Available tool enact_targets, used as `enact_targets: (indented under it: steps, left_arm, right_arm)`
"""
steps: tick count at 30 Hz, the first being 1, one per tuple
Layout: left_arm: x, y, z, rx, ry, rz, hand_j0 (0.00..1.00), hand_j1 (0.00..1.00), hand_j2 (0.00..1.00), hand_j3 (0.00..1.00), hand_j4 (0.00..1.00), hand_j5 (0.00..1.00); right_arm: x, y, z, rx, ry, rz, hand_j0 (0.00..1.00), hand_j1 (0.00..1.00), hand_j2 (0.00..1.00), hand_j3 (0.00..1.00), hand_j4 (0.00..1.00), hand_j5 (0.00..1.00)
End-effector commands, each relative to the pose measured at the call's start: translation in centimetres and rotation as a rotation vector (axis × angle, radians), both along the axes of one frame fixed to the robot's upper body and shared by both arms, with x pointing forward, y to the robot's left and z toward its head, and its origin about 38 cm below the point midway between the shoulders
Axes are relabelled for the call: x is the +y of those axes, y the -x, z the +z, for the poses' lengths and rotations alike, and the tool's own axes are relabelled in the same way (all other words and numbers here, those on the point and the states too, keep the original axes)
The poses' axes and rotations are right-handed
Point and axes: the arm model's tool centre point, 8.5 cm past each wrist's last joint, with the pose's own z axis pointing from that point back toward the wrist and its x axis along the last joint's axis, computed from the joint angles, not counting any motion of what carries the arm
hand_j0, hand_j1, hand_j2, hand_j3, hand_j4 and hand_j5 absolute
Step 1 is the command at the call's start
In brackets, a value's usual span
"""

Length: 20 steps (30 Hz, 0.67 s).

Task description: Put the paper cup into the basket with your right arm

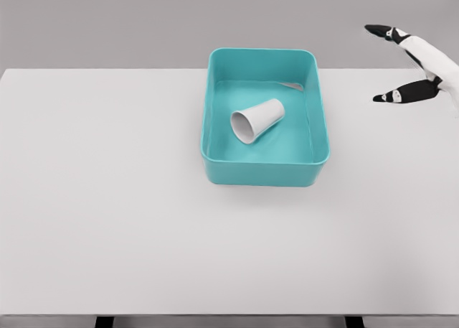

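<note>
Cup (257, 119) sideways in rounded teal basket (265, 171)

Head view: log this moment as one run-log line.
cup: on its side inside basket | right hand: open, empty, right of basket above table | left arm: out of view | task: placed

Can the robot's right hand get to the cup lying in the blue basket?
Probably yes. The right hand hovers open just right of the basket, and nothing sits between them. The cup lies on its side inside, and the basket is open on top.
</note>
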Motion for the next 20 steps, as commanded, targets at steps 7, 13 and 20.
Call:
enact_targets:
  steps: [7, 13, 20]
  left_arm:
    - [0.0, 0.0, 0.0, 0.0, 0.0, -0.001, 1.0, 1.0, 1.0, 1.0, 1.0, 1.0]
    - [0.0, 0.0, 0.0, 0.0, 0.0, -0.001, 1.0, 1.0, 1.0, 1.0, 1.0, 1.0]
    - [0.0, 0.0, 0.0, 0.0, 0.0, 0.001, 1.0, 1.0, 1.0, 1.0, 1.0, 1.0]
  right_arm:
    - [-1.1, 0.4, -2.9, 0.077, -0.002, -0.029, 1.0, 1.0, 1.0, 1.0, 1.0, 1.0]
    - [-1.2, 0.3, -2.8, 0.075, -0.006, -0.033, 1.0, 1.0, 1.0, 1.0, 1.0, 1.0]
    - [-1.5, 0.3, -3.2, 0.087, -0.005, -0.038, 1.0, 1.0, 1.0, 1.0, 1.0, 1.0]
